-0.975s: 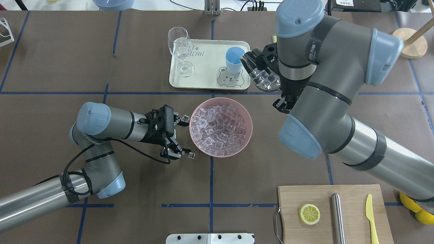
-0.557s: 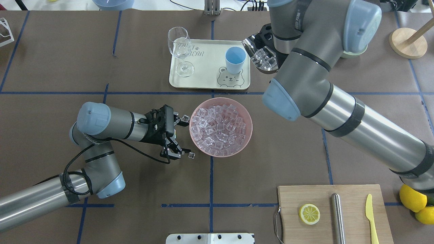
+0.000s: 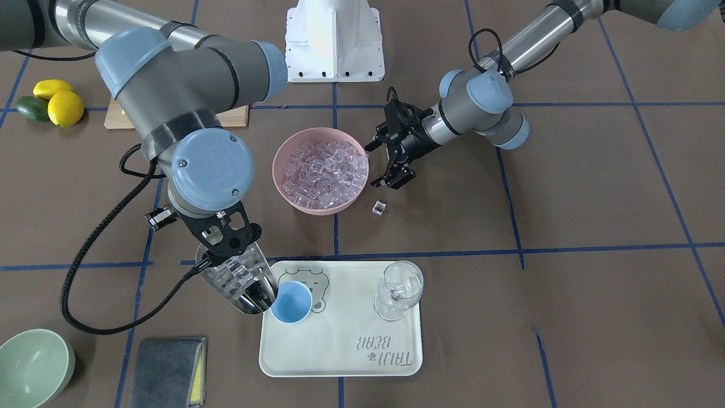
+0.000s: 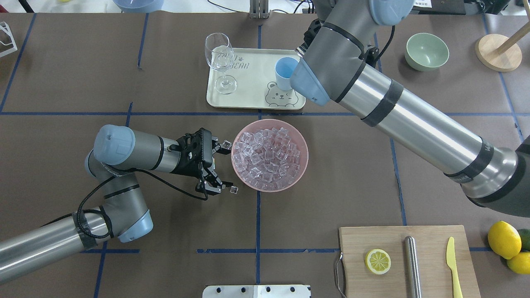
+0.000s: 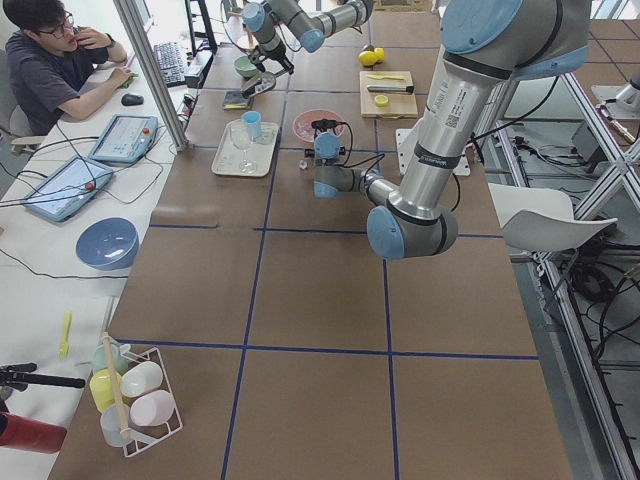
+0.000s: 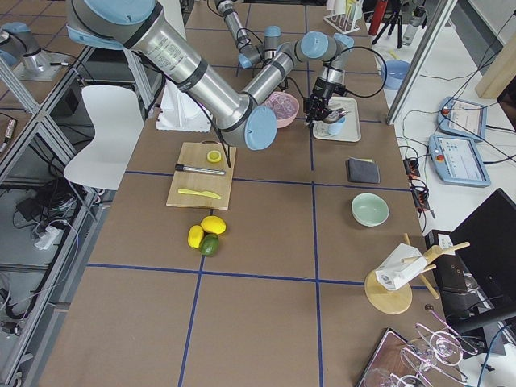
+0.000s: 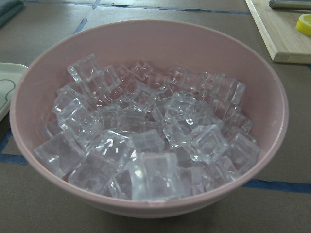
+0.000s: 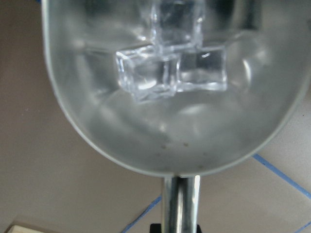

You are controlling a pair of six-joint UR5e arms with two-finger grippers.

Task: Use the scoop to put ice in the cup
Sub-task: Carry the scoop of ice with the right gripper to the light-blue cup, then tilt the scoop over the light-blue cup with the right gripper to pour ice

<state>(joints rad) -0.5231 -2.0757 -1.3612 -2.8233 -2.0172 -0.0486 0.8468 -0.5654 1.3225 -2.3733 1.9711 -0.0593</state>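
The light-blue cup (image 3: 290, 301) stands on the cream tray (image 3: 340, 351), its inside plain blue. The steel scoop (image 3: 241, 283) carries a few ice cubes (image 8: 170, 68), and its lip sits at the cup's rim on the side away from the wine glass. My right gripper (image 3: 225, 245) is shut on the scoop's handle (image 8: 181, 204). In the overhead view my right arm hides the scoop and only part of the cup (image 4: 285, 71) shows. A pink bowl (image 4: 244, 128) holds a heap of ice (image 7: 146, 141). My left gripper (image 4: 221, 169) hangs open beside that bowl, holding nothing.
Loose cubes (image 4: 234, 190) lie on the table by the left gripper. A wine glass (image 3: 399, 289) stands on the tray. A green bowl (image 4: 426, 51), grey cloth (image 3: 167, 362), cutting board (image 4: 356, 240) with lemon slice, steel cylinder and knife, and lemons (image 4: 503, 240) sit around.
My right arm has swung forward over the tray's right edge, covering the scoop in the overhead view and uncovering the green bowl. The left arm has not moved.
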